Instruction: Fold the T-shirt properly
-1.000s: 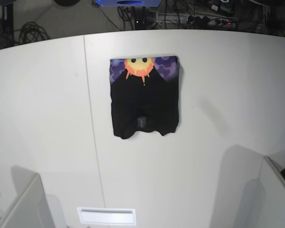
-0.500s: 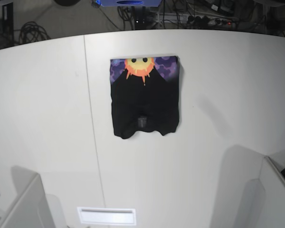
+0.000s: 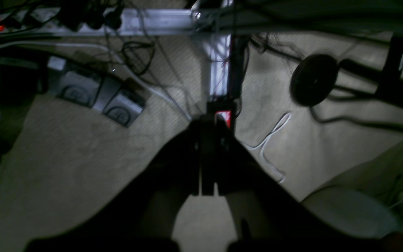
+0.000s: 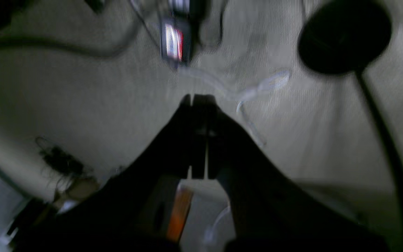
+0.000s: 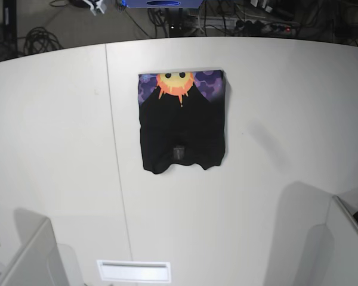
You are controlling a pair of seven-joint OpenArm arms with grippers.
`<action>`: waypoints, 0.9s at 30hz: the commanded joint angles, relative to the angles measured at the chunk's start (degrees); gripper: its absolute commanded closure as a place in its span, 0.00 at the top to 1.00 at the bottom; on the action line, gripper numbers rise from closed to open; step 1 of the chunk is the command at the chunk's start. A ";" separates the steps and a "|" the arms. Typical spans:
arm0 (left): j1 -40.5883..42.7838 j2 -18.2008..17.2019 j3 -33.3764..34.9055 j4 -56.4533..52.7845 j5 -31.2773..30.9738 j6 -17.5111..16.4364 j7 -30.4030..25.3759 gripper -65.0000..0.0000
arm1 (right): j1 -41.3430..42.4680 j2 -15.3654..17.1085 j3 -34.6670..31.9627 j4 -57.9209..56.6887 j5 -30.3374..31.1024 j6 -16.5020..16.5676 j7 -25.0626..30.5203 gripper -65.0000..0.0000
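The T-shirt (image 5: 181, 122) lies folded into a compact rectangle on the white table (image 5: 274, 119), a little behind its middle. Its far edge shows the orange-yellow sun (image 5: 176, 83) and purple print; the rest is plain black. My left gripper just shows in the base view. In the left wrist view my left gripper (image 3: 210, 122) is shut and empty, hanging over carpeted floor. In the right wrist view my right gripper (image 4: 198, 99) is shut and empty, also over floor. The T-shirt is out of both wrist views.
Pale upright panels stand at the table's near left (image 5: 30, 256) and near right (image 5: 346, 238). A white slotted plate (image 5: 134, 271) sits at the front edge. Below the grippers lie cables, power bricks (image 3: 96, 98) and a black round base (image 3: 313, 80).
The T-shirt has not moved. My left gripper has come into view beyond the table's far left edge.
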 commanded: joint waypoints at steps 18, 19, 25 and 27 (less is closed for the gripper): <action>-3.89 2.86 -0.03 1.85 0.11 10.78 3.97 0.00 | 3.43 -4.14 -1.88 -2.31 0.12 0.31 8.95 0.00; -4.06 2.86 -0.03 1.85 0.11 10.78 4.15 0.00 | 3.43 -4.14 -1.88 -2.31 0.12 0.31 8.95 0.00; -4.24 2.86 -0.03 1.85 0.11 10.78 4.32 0.00 | 4.04 -4.05 -1.80 -2.31 0.21 0.22 8.95 0.00; -4.33 2.77 -0.03 1.85 0.11 10.78 4.32 0.00 | 3.96 -4.14 -1.80 -2.31 0.21 0.22 8.95 0.00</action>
